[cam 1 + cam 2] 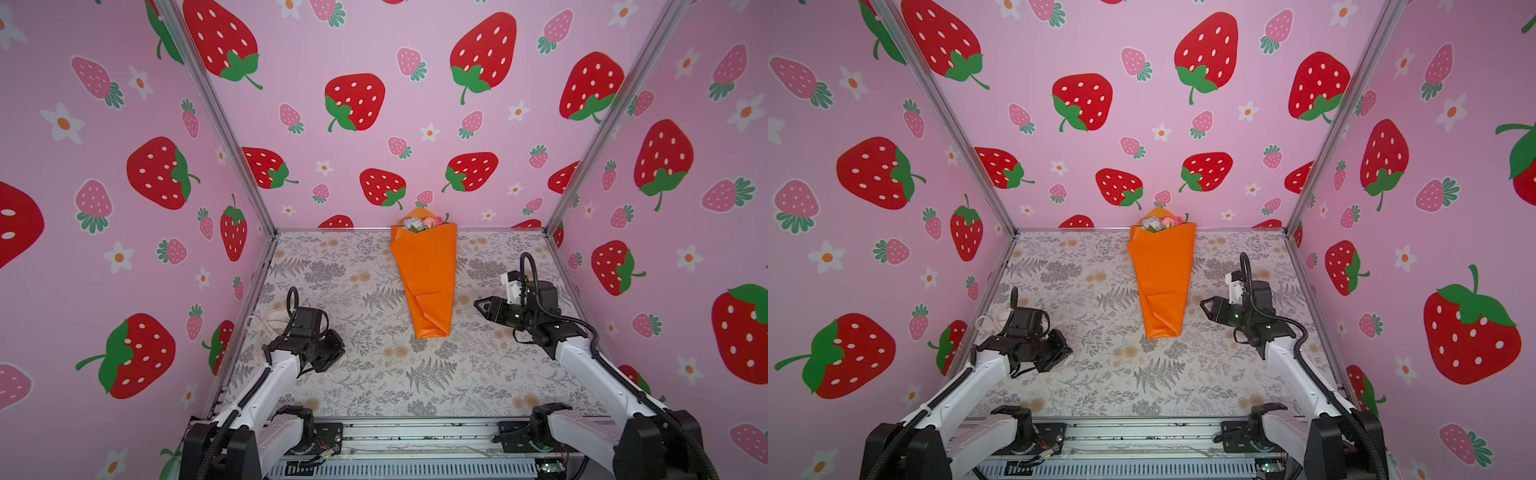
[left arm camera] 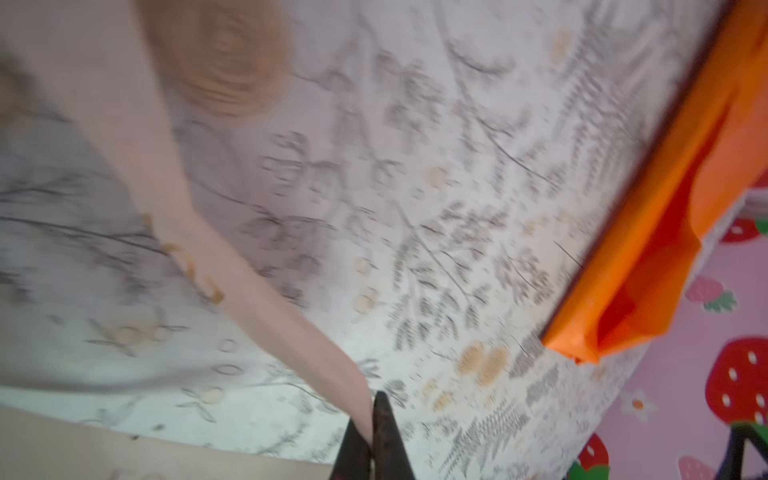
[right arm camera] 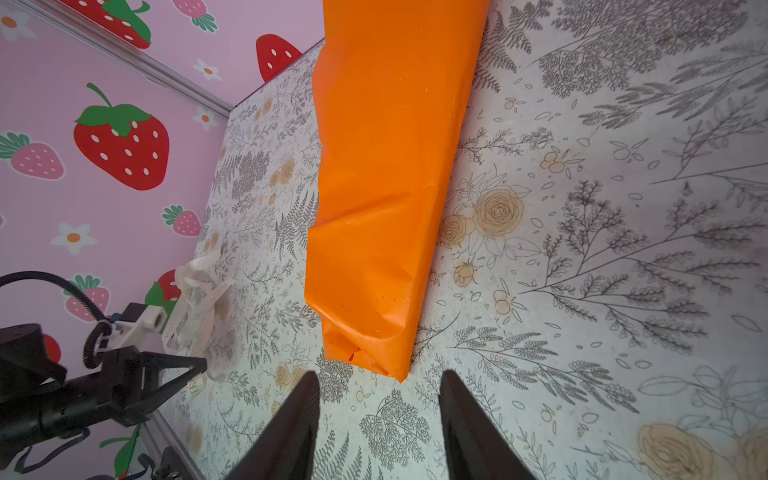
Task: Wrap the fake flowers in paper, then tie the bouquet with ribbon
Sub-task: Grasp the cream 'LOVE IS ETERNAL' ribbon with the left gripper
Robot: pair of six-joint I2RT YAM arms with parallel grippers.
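Bouquet of fake flowers (image 1: 426, 274) — orange cone lying flat mid-way across the surface (image 1: 365, 386), blooms against the back wall (image 1: 374, 50), narrow end toward the arms | right gripper (image 3: 379, 377) — jaws apart, near that narrow end, not touching | left gripper (image 2: 368, 411) pinched closed on cream ribbon (image 2: 249, 299), well apart from the bouquet

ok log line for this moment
left gripper: jaws shut on cream ribbon | right gripper: jaws open, empty | bouquet: lying on table, untied

Left claw (image 2: 370, 413) is clamped tight on the ribbon (image 2: 257, 299); right claw (image 3: 379, 376) points inward, jaws parted.
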